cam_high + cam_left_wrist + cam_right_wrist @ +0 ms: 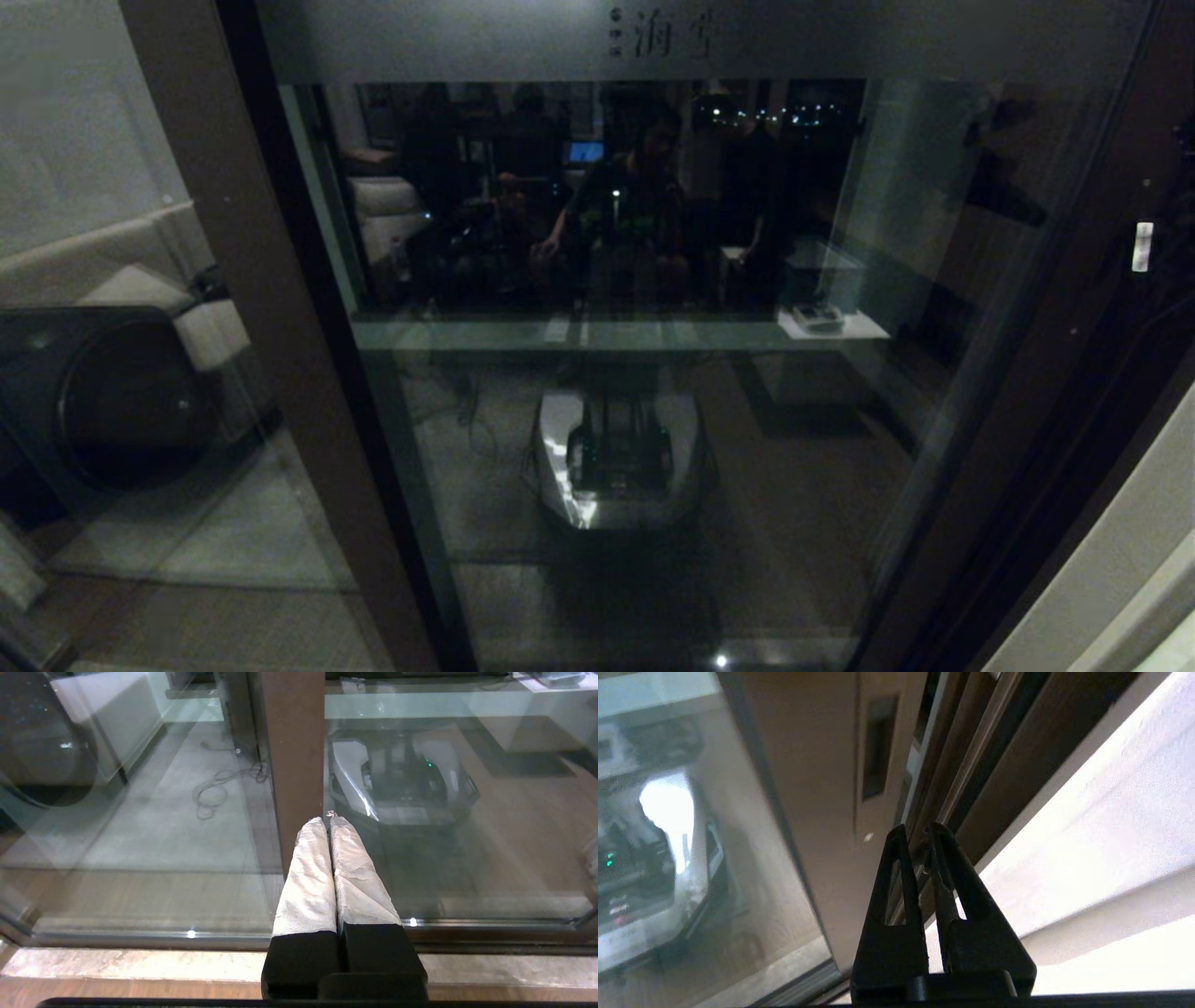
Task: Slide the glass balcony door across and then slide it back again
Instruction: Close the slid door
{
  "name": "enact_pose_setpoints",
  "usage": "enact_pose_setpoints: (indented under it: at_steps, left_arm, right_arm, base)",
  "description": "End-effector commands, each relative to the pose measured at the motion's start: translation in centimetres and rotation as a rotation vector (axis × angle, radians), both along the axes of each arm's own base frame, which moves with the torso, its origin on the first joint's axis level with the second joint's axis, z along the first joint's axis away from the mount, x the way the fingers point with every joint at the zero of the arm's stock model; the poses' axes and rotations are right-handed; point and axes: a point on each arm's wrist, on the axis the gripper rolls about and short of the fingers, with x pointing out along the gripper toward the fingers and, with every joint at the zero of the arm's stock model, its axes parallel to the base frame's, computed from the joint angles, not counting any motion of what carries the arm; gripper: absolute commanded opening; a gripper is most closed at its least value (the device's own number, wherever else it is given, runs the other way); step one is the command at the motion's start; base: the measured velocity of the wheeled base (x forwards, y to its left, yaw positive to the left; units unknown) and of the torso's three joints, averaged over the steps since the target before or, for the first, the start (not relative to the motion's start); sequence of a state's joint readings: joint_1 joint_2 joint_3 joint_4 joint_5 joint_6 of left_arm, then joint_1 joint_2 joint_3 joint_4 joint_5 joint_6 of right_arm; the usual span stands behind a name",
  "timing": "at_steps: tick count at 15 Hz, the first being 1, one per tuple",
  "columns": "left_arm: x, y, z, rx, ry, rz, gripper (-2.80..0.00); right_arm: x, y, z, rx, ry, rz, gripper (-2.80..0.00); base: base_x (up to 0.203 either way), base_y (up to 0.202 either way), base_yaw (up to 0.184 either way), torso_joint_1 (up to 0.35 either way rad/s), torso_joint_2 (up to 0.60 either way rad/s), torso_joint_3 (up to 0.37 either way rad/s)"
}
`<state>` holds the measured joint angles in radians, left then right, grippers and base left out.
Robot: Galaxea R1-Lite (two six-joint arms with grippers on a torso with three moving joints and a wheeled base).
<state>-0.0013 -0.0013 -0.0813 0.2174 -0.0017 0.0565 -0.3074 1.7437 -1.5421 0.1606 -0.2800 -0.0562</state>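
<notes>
Plainly, one glass balcony door, two closed end effectors.

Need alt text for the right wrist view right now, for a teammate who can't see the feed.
The right gripper, its black fingers closed together, points at the edge of the glass balcony door, just below the narrow recessed handle slot in its brown stile. Beside the stile run the dark door tracks and a pale wall; the glass reflects the robot's base.

A dark round-fronted appliance is seen behind the left pane, beside a pale sofa. A loose cable is coiled on the floor.
</notes>
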Motion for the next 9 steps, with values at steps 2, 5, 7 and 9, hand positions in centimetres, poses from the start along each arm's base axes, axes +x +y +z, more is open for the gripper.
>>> enact_pose_setpoints:
  at_steps: [2, 5, 7, 9]
  left_arm:
    - [0.0, 0.0, 0.0, 0.0, 0.003, 0.0, -2.8]
    - [0.0, 0.0, 0.0, 0.0, 0.003, 0.0, -2.8]
    - [0.0, 0.0, 0.0, 0.0, 0.003, 0.0, -2.8]
    - [0.0, 0.0, 0.0, 0.0, 0.002, 0.0, -2.8]
  right_arm:
    - [0.7, -0.8, -0.7, 0.02, 0.011, 0.013, -2.8]
    - [2.0, -1.1, -2.0, 0.047, 0.024, 0.051, -2.8]
    - [3.2, -1.5, -2.8, 0.04, 0.005, 0.052, -2.8]
    - [3.4, -1.4, -2.8, 0.044, -0.014, 0.055, -2.8]
  base:
    - [0.0, 0.0, 0.0, 0.0, 0.0, 0.0]
    - [0.0, 0.0, 0.0, 0.0, 0.0, 0.0]
    - [0.0, 0.0, 0.0, 0.0, 0.0, 0.0]
    - [0.0, 0.0, 0.0, 0.0, 0.0, 0.0]
